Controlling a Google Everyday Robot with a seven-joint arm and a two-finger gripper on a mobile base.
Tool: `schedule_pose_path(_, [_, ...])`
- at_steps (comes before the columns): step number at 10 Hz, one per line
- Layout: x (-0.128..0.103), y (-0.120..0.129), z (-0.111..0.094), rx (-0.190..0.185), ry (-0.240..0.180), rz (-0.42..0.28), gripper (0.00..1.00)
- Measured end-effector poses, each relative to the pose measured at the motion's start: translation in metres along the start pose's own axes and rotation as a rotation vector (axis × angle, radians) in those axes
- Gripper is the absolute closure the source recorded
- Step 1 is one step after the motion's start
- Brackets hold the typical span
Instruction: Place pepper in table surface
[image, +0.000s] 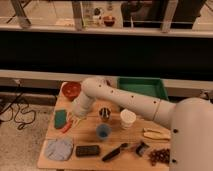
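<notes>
The end effector (72, 119) hangs raised near the left edge of the counter (90, 134), just beside the green sponge (60, 118). The pepper (67, 126) sits at its tips, well above the surface, too high for release. Finger spread: cannot tell.

Your gripper (73, 120) is raised over the left side of the table (90, 135), just right of the green sponge (61, 118), with the orange-red pepper (67, 127) at its tip. Right of it stand a metal cup (105, 114), a blue cup (103, 132) and a white cup (128, 119).
</notes>
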Motion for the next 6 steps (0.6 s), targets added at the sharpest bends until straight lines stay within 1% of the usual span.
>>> schedule_pose_path(3, [-0.0090, -0.0016, -0.0063, 0.022, -0.005, -0.022, 1.00])
schedule_pose_path(6, [-0.0130, -0.0028, -0.0090, 0.031, -0.004, -0.034, 1.00])
